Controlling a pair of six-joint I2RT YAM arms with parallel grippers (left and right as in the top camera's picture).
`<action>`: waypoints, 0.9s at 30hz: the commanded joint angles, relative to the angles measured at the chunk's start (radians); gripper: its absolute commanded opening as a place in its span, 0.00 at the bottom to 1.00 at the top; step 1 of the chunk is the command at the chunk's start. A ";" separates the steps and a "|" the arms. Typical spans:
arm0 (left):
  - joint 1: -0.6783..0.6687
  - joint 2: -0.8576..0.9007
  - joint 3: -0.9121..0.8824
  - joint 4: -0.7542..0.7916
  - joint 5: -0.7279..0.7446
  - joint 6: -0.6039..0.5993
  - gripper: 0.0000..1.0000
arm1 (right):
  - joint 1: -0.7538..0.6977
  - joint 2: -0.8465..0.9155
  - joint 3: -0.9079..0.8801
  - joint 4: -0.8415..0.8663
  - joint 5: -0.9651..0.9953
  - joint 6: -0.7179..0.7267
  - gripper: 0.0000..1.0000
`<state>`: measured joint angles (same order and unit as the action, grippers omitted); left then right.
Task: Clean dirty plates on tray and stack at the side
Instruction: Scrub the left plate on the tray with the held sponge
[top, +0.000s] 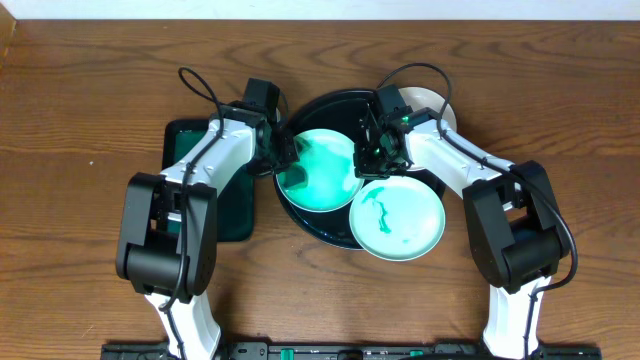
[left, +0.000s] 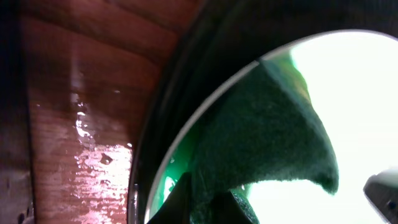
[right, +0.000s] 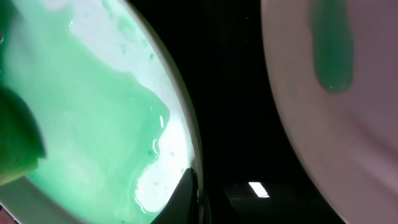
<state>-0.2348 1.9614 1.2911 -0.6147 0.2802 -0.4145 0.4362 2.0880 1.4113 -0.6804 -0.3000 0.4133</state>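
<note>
Overhead, scrubbing step: left gripper clamps green sponge on smeared mint plate beneath; right gripper shut; next, sweep the smear ahead.

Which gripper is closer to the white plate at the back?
Right. The right gripper is close by the white plate; the left gripper, holding a sponge, is across the black tray.

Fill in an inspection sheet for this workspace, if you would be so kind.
Surface: wooden table.
Job's things: black tray; middle plate in it, flooded green; front plate smeared green, overlapping the tray's rim; white plate at the back, partly hidden.
Clutter: dark green rectangular tray on the left.
Grippers: left gripper, jaws shut on a scouring pad on the middle plate; right gripper at that plate's rim, jaws shut.
Cables: black cable loops on both sides.
Surroundings: pale wall behind.
</note>
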 joint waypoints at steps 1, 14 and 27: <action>-0.048 0.055 -0.055 -0.057 -0.021 0.108 0.07 | 0.016 0.039 -0.012 -0.020 0.011 -0.018 0.01; -0.216 0.059 -0.055 0.129 0.170 -0.009 0.07 | 0.016 0.039 -0.012 -0.031 0.011 -0.018 0.01; -0.216 0.059 -0.056 0.198 0.316 -0.056 0.07 | 0.016 0.039 -0.012 -0.042 0.010 -0.018 0.01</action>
<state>-0.4271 1.9884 1.2625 -0.4110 0.4717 -0.4496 0.4362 2.0880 1.4147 -0.6960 -0.2909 0.4126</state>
